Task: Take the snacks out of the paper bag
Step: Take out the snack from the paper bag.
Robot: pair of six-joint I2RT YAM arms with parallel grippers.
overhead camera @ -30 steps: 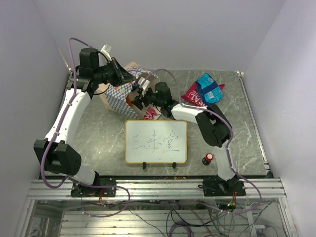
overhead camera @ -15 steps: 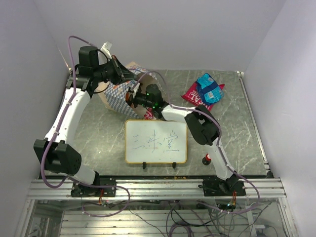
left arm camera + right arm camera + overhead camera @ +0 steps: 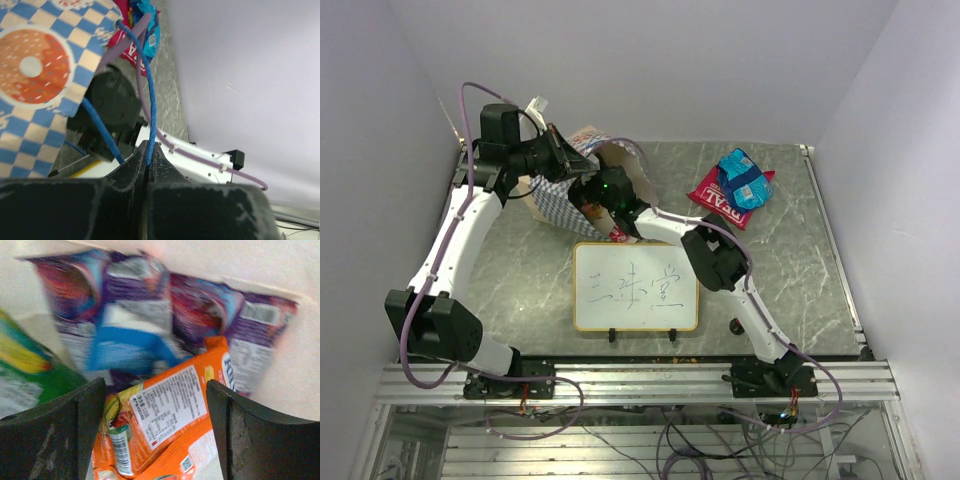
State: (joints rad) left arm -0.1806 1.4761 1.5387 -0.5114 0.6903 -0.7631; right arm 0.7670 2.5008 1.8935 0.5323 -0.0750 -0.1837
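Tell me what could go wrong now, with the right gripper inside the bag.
1. The left gripper pinches only the thin blue cord handle; it might slip, and the paper bag could sag shut.
2. The right gripper is open over the orange packet, which overlaps the purple-blue packets; closing might catch two.

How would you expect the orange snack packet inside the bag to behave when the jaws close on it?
The orange packet looks like thin glossy foil, so probably light, crinkly and slippery. It lies among purple packets, so neighbours may shift.
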